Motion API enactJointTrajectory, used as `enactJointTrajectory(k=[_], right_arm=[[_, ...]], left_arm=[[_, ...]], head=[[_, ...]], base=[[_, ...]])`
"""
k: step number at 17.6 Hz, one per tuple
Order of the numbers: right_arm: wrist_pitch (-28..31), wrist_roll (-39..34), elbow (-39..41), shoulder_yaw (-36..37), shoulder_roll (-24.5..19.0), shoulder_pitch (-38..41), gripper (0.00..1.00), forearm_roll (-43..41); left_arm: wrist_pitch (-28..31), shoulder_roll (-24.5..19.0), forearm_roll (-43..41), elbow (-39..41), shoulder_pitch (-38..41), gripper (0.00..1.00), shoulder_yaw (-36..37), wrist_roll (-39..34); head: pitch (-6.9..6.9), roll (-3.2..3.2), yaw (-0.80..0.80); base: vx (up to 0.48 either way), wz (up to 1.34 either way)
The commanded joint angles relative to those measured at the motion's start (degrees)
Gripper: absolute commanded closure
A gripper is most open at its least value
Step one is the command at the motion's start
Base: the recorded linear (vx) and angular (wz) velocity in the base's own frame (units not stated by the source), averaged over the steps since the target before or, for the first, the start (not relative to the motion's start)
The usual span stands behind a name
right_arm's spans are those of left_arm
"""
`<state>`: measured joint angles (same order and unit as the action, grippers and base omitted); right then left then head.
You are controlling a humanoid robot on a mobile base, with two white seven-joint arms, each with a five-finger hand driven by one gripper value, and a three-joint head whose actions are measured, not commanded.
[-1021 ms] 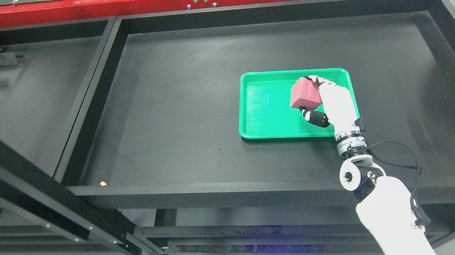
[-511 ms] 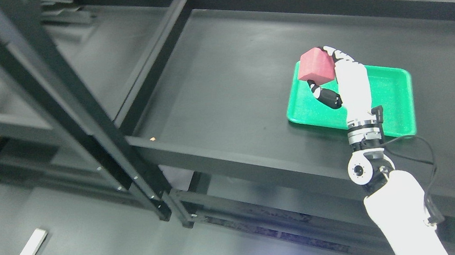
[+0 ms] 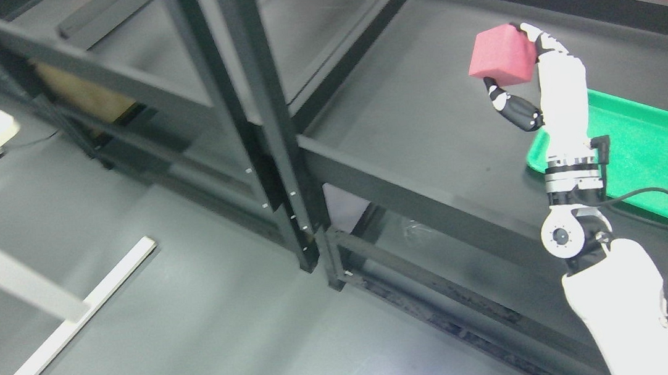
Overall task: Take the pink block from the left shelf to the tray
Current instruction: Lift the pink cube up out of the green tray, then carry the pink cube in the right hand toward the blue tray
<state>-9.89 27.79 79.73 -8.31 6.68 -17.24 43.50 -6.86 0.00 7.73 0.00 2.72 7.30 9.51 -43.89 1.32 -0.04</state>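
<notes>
Right hand [image 3: 530,77] of ours is clamped, fingers and thumb, on the pink foam block [image 3: 501,56], raised above the black shelf worktop [image 3: 425,109], with the green plastic tray [image 3: 648,160] lying lower right of it, near our wrist.

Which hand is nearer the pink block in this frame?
Right. The right hand grips the pink block, holding it up over the black shelf, left of the green tray. The left hand is not in view.
</notes>
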Motion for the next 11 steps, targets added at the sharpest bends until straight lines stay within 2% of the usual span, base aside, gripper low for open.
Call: enactJointTrajectory(k=[1,11], right_arm=[[-0.22,-0.1,7.18,4.53,4.22,-1.93,0.96,-1.66],[-0.05,-0.63,7.8,4.88,3.87,0.1,0.96,-1.66]], left_arm=[[0.09,-1.0,0.0,1.0,0.0,0.0,0.0,-0.02],[0.0,-1.0,0.0,1.0,0.0,0.0,0.0,-0.02]], head=[[0.0,0.0,0.0],[-0.01,0.0,0.0]], base=[[-0.106,0.53],[-0.119,0.55]])
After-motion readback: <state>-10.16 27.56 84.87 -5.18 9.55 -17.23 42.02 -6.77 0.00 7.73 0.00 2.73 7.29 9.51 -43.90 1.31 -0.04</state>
